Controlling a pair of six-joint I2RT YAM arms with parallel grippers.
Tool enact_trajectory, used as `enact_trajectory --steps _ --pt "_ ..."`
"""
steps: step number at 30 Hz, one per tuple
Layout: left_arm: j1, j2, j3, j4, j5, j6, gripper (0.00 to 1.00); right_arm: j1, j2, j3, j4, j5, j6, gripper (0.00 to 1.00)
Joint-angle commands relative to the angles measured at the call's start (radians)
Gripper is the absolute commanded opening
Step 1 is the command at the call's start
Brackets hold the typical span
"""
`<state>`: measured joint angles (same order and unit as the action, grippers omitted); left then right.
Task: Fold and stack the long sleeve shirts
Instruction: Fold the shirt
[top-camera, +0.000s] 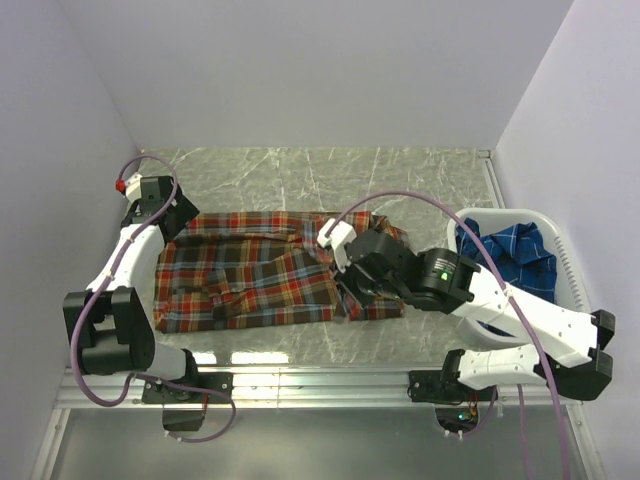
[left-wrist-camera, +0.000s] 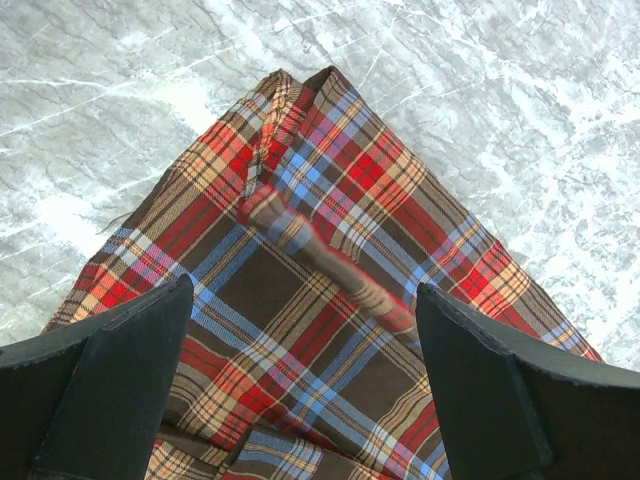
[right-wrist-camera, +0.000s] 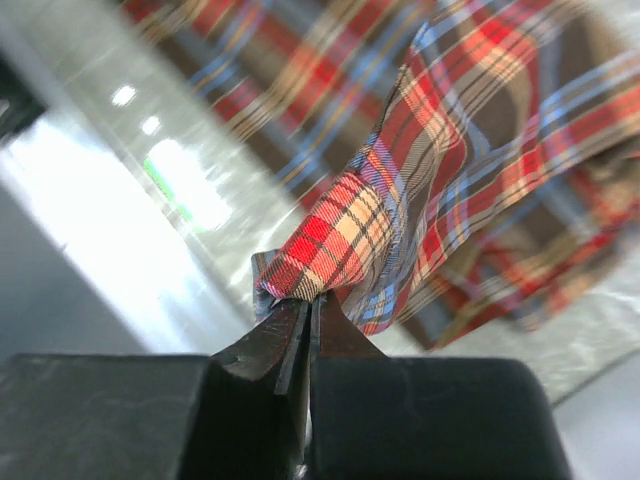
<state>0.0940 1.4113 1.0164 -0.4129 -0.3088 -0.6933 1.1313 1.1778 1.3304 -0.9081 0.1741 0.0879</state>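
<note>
The red-orange plaid shirt (top-camera: 250, 272) lies spread flat on the marble table. My left gripper (top-camera: 168, 217) hovers over its far left corner, open wide; in the left wrist view its fingers (left-wrist-camera: 110, 390) straddle the cloth (left-wrist-camera: 300, 230) without touching it. My right gripper (top-camera: 345, 272) is at the shirt's right side, shut on a pinched fold of the red plaid (right-wrist-camera: 330, 240) that rises from the jaw tips (right-wrist-camera: 310, 300). The blue plaid shirt (top-camera: 512, 250) lies crumpled in the white basket (top-camera: 560, 245).
The basket stands at the right edge of the table, against the right wall. Walls close in the left, back and right sides. Bare marble (top-camera: 330, 175) shows behind the red shirt, and a metal rail (top-camera: 320, 385) runs along the near edge.
</note>
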Motion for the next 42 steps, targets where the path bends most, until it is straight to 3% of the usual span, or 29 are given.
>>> enact_trajectory --steps 1,11,15,25,32,42 --pt "0.003 -0.034 0.014 0.006 -0.009 0.003 0.99 0.022 -0.053 -0.033 -0.051 -0.171 0.044 0.00" --pt "0.000 0.001 0.017 0.014 0.030 0.015 0.99 0.028 -0.035 -0.082 -0.078 -0.286 0.020 0.00" --pt "-0.013 0.006 0.048 0.011 0.100 0.000 0.98 0.028 -0.017 -0.089 -0.088 -0.260 0.009 0.00" --pt "-0.088 0.204 0.185 0.078 0.175 -0.078 0.83 0.027 0.005 -0.126 -0.012 -0.217 -0.002 0.00" --pt "-0.088 0.298 0.111 0.132 0.183 -0.133 0.78 0.027 0.006 -0.168 0.038 -0.200 0.004 0.00" --pt "-0.112 0.225 -0.088 0.102 0.105 -0.224 0.75 0.027 0.005 -0.178 0.060 -0.208 0.004 0.00"
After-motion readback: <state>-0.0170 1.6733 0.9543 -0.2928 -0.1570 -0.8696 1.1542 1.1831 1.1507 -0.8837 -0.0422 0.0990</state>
